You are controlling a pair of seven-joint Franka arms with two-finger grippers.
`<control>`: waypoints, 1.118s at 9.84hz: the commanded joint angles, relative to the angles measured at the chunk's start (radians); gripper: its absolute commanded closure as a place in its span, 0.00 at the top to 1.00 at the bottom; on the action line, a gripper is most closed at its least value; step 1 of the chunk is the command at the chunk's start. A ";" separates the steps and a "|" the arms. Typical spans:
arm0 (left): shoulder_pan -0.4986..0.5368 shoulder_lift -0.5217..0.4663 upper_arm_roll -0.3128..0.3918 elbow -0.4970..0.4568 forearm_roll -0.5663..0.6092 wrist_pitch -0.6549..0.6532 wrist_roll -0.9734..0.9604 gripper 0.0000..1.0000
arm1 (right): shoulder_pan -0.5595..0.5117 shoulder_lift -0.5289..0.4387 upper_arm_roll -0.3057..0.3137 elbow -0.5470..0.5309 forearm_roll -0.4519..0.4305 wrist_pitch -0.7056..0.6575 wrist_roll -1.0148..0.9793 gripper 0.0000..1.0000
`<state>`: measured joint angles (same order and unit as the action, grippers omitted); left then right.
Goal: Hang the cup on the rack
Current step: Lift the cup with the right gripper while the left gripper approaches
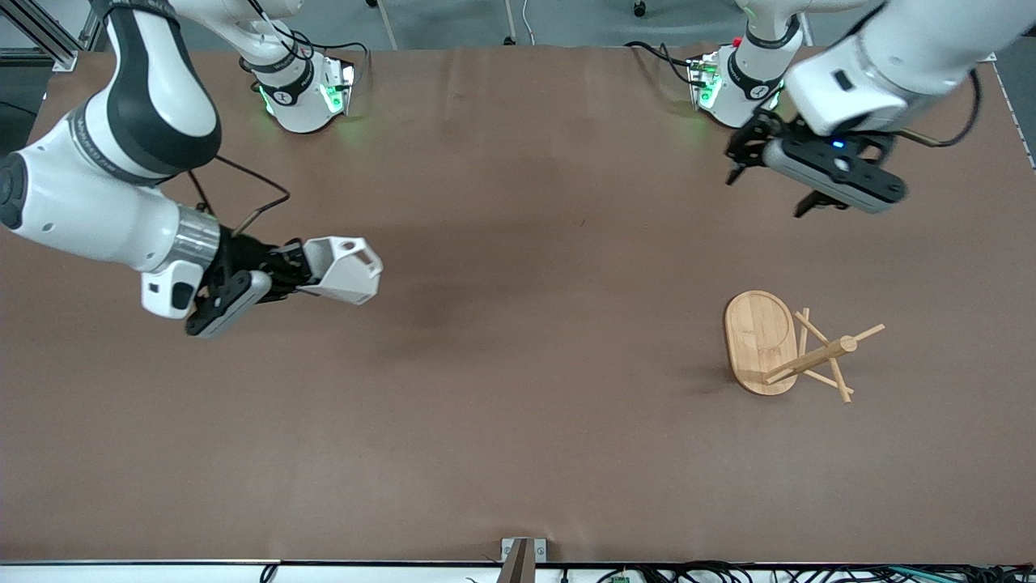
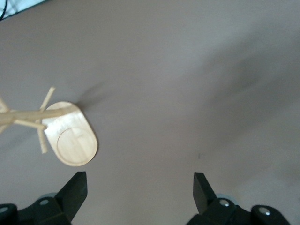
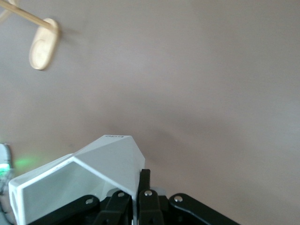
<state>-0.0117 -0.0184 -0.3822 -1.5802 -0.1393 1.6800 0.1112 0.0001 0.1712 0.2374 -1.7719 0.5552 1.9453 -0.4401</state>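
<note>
The white faceted cup is held up in the air by my right gripper, which is shut on its wall over the right arm's end of the table. In the right wrist view the cup fills the space at the gripper. The bamboo rack stands on its oval base toward the left arm's end of the table. It also shows in the left wrist view and small in the right wrist view. My left gripper is open and empty, over bare table near its own base.
The brown table is bare between the cup and the rack. A small metal bracket sits at the table's edge nearest the front camera. Cables lie along that edge.
</note>
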 commanded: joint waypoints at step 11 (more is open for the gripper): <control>-0.026 0.080 -0.359 -0.066 -0.011 0.210 0.054 1.00 | 0.004 0.168 0.229 0.017 0.717 -0.012 -0.114 0.00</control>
<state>-0.0246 0.0356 -0.7359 -1.6235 -0.1418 1.8716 0.1391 0.0141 0.3375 0.4253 -1.7646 1.2079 1.9384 -0.5408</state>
